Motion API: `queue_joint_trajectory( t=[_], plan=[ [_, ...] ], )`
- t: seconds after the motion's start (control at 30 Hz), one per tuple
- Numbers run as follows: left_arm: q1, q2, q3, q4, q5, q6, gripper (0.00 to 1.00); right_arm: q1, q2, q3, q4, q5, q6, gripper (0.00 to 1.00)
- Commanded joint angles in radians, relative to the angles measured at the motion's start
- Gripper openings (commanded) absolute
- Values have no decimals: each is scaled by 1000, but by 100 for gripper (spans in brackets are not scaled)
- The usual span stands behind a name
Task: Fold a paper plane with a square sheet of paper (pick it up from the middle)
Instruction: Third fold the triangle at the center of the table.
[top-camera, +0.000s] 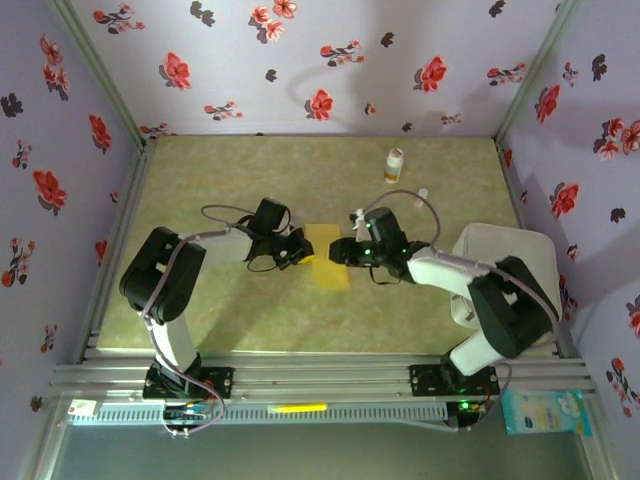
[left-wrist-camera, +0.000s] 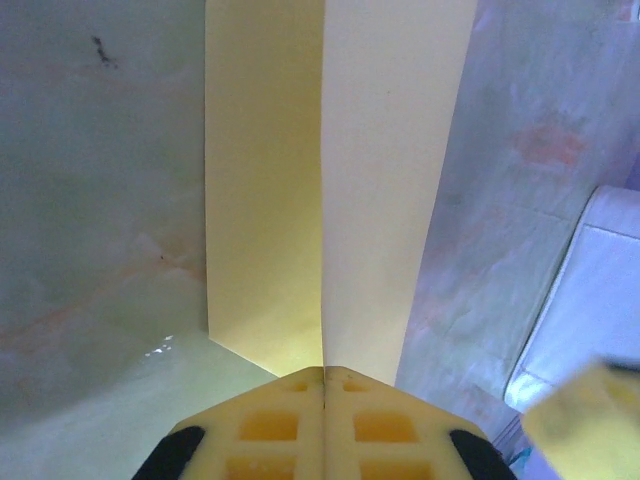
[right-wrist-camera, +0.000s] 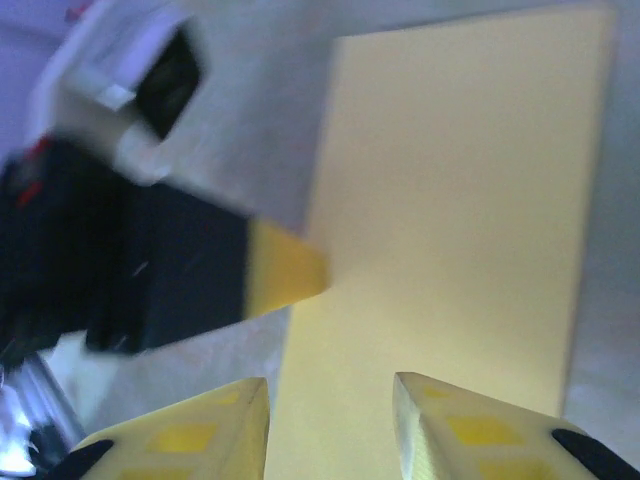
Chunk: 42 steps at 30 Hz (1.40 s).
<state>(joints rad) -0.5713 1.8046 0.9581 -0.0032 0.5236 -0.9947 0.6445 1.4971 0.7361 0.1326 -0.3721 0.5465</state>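
The square sheet of paper (top-camera: 326, 256) is mustard yellow and folded into a narrow strip at the middle of the table, between my two grippers. My left gripper (top-camera: 300, 250) is shut on its left edge. In the left wrist view the fingertips (left-wrist-camera: 300, 400) are pressed together on the centre crease, and the paper (left-wrist-camera: 290, 180) rises away in two panels. My right gripper (top-camera: 340, 250) is at the paper's right edge. Its jaws (right-wrist-camera: 330, 395) stand open, with the paper (right-wrist-camera: 460, 200) lying past them and nothing clamped. The left gripper's yellow finger (right-wrist-camera: 285, 275) touches the paper's left edge.
A small white-and-orange bottle (top-camera: 394, 165) stands at the back right of the green mat. A white tray (top-camera: 510, 262) sits at the right, beside the right arm; it is also visible in the left wrist view (left-wrist-camera: 600, 290). Floral walls enclose the table.
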Motion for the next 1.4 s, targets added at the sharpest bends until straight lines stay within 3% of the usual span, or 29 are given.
queue_joint_trajectory(
  t=[0.0,0.13,0.43,0.53,0.9,1.0,1.37],
  plan=[
    [5,-34,-18,23,19,-36,0,142,-76,-63,-43,293,-330,38],
    [5,-32,-17,20,19,-40,0,281,-118,-169,134,423,-505,45],
    [5,-32,-22,28,17,-35,0,428,-22,-125,148,625,-665,49],
    [5,-34,-24,32,17,-35,0,448,17,-110,152,687,-683,49],
    [5,-31,-24,42,17,-30,0,479,118,-71,147,699,-701,49],
    [5,-31,-24,43,17,-30,0,483,132,-70,162,757,-700,48],
    [5,-28,-27,45,16,-32,0,487,129,-83,150,792,-695,30]
  ],
)
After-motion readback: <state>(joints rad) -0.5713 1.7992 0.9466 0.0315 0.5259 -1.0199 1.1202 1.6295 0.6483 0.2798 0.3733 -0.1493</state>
